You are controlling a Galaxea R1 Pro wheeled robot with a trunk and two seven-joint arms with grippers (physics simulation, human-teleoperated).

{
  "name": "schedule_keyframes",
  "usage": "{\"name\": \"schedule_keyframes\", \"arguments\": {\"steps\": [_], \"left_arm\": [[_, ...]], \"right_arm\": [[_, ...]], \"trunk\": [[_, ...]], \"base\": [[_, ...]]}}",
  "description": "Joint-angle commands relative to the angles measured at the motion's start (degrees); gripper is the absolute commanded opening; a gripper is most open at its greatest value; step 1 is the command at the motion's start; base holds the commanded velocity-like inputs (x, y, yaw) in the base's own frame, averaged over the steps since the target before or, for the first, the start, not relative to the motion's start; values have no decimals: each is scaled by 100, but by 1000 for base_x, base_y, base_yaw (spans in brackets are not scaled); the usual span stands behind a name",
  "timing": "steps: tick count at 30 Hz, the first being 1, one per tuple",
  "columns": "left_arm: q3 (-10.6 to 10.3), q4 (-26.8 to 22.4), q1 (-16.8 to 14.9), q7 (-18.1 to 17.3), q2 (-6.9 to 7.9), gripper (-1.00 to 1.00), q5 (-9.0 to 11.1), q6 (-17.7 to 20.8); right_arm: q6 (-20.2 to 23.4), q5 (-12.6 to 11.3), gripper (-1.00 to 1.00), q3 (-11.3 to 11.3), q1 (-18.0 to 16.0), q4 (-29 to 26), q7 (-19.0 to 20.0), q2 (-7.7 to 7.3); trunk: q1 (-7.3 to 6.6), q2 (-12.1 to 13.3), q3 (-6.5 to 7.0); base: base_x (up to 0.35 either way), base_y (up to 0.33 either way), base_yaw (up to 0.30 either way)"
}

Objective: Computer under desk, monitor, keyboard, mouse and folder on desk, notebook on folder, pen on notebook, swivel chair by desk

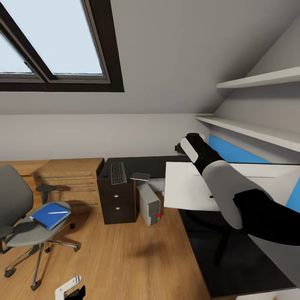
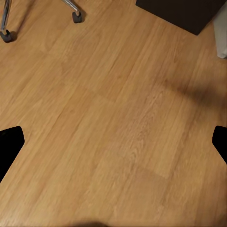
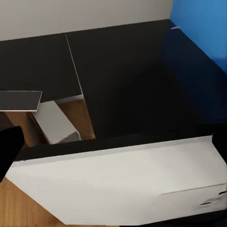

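Fingers of the right gripper [image 1: 183,148] were spread open over a flat white-faced panel [image 1: 196,187] at the desk [image 1: 162,164]; beyond it lay the keyboard [image 1: 118,173]. Left gripper [image 2: 113,142] hung spread over floor [image 2: 118,118].

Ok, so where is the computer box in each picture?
Head view: the computer stands on the floor beside the dark drawers, left of middle.
Left wrist view: a pale sliver at that picture's upper right edge, probably its side.
Right wrist view: a pale box at middle left, below the black desk top.
Shared landmark: the wooden floor.
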Motion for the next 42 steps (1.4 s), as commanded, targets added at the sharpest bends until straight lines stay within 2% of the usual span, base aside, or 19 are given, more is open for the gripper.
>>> {"name": "schedule_keyframes", "arguments": {"steps": [1,9,42], "left_arm": [[-36,-11,-5,50,9,100,40,-1],[-36,-11,-5,48,9,100,40,-1],[-36,-7,-5,50,11,100,40,-1]], "right_arm": [[18,-63,100,43,-6,-68,-45,-5],[31,-63,100,46,-6,-395,-63,-2],[-18,-69,100,37,-2,-430,-81,0]], "trunk": [[4,-9,-13],[4,-9,-13],[4,-9,-13]], "base": [[158,38,0],[207,62,0],[26,3,0]]}}
